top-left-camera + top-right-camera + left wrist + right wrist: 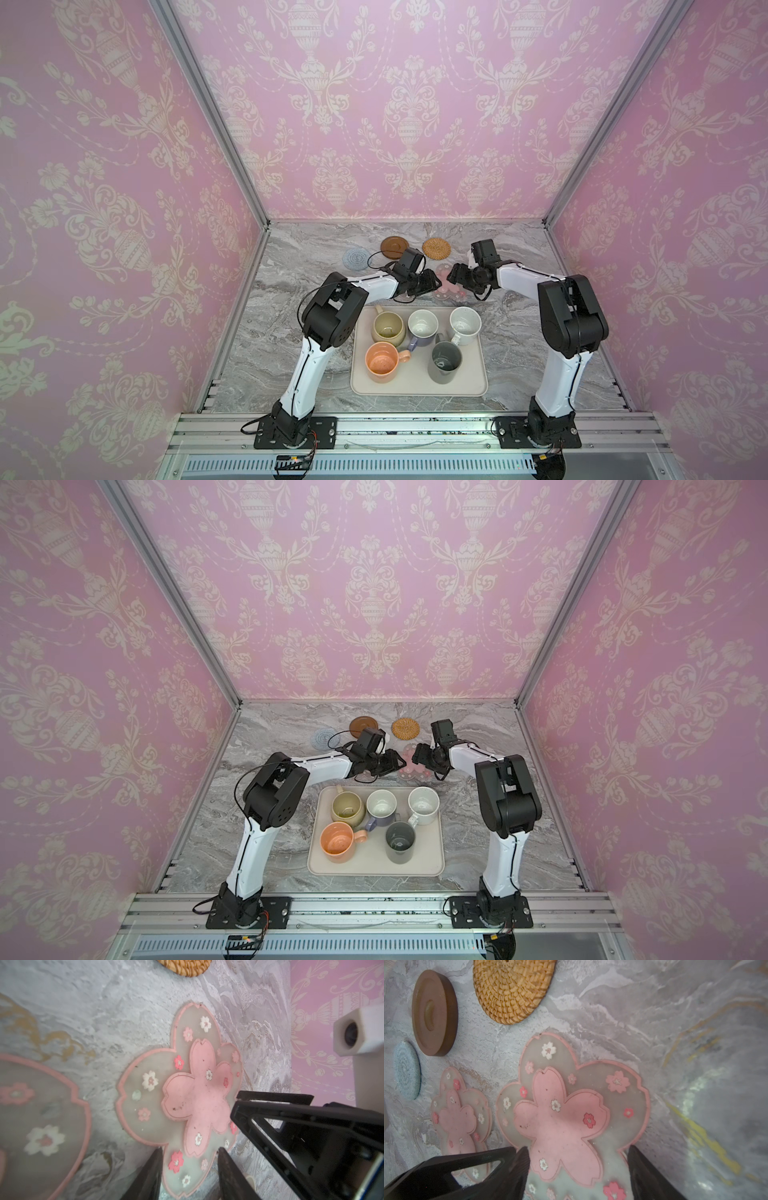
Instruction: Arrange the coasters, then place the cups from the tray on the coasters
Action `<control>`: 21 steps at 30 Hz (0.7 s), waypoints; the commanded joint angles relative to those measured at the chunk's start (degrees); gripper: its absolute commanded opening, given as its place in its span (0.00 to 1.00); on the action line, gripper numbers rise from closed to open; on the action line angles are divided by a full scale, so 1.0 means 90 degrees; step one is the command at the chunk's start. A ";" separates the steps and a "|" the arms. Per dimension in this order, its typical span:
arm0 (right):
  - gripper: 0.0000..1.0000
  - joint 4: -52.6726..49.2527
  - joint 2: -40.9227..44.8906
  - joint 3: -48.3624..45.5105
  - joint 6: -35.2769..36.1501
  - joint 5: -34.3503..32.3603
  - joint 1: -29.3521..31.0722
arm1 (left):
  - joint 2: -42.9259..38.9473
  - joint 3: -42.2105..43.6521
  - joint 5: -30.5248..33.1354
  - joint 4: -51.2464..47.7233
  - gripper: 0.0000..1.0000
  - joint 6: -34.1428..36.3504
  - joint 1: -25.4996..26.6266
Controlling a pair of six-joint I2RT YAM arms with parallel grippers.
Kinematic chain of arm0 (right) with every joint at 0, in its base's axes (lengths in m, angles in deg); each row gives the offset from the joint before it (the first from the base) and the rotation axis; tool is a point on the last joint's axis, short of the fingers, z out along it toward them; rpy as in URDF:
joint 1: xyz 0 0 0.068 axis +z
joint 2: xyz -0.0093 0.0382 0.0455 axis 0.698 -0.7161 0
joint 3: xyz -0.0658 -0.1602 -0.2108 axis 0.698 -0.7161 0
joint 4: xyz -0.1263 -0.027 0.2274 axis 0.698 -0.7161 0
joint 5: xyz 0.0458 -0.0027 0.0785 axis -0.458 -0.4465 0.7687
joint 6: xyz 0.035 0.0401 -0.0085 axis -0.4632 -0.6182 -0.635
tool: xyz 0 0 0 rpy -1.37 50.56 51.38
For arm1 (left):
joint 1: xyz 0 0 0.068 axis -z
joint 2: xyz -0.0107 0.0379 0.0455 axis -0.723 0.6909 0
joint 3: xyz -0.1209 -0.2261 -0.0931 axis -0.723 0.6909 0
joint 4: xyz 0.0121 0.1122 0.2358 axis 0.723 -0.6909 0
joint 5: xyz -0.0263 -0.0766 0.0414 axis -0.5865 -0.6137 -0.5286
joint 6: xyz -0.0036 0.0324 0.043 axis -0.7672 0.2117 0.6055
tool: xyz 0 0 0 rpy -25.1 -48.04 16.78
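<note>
Pink flower coaster (560,1124): thin, light, likely limp and clinging flat; pinch a petal edge; right gripper (577,1148) wide open astride it, left gripper (189,1150) half-open, both empty.

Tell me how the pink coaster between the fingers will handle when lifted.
The coaster looks thin and translucent, so probably light and floppy; it may droop from an edge grip. It seems to lie flat on the marble, so fingers may struggle to get under its edge.

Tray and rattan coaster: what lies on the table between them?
A pink flower coaster, with the left gripper and right gripper over it, and a second pink flower coaster beside it; both top views show them.
</note>
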 commanded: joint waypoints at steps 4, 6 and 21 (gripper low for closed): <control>0.75 -0.0212 -0.0127 -0.0058 -0.0044 0.0427 0.0231 | -0.0062 0.0030 0.0123 -0.0266 0.46 -0.0112 -0.0037; 0.75 -0.0240 -0.0136 -0.0048 -0.0033 0.0423 0.0232 | -0.0063 0.0000 0.0117 -0.0285 0.46 -0.0090 -0.0049; 0.76 -0.0621 0.0062 0.0255 0.0212 0.0103 0.0162 | -0.0286 -0.0225 0.0177 -0.0666 0.47 0.0184 -0.0163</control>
